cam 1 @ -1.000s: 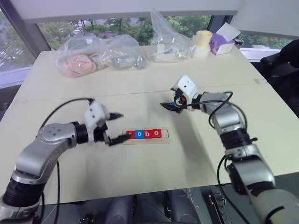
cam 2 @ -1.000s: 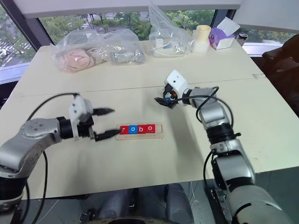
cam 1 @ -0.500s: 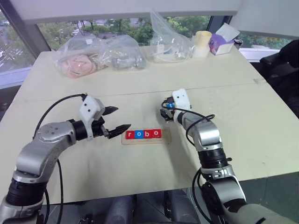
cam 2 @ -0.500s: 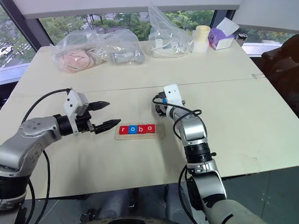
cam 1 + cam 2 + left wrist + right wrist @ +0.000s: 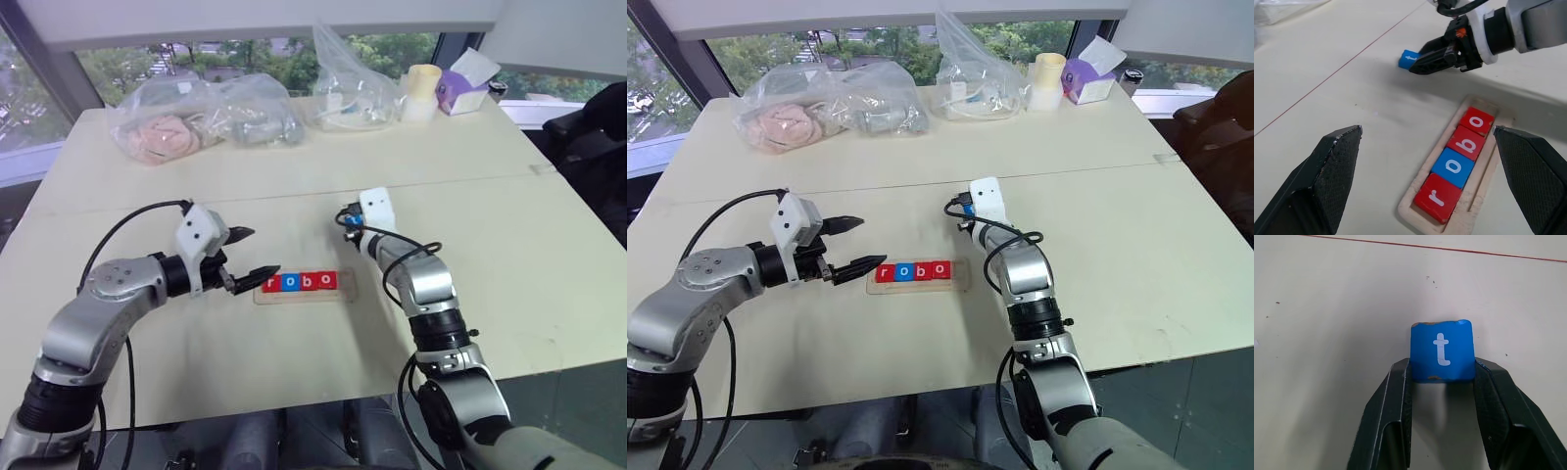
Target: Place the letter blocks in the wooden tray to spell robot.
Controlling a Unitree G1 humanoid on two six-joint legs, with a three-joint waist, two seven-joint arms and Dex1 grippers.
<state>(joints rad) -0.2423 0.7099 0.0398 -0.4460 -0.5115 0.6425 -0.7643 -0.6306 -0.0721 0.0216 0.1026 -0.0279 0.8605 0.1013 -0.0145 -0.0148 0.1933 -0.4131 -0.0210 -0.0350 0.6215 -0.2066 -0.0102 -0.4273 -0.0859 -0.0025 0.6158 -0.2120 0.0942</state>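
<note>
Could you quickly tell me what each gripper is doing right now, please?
Left gripper: open, holding nothing.
Right gripper: shut on the blue t block.

Right claw [image 5: 1440, 396] clamped, left claw [image 5: 1435, 176] spread.

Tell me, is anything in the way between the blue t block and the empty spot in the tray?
Nothing visible. The t block, pinched by the right gripper, lies on bare table beyond the wooden tray; its free slot past the last o is open.
</note>
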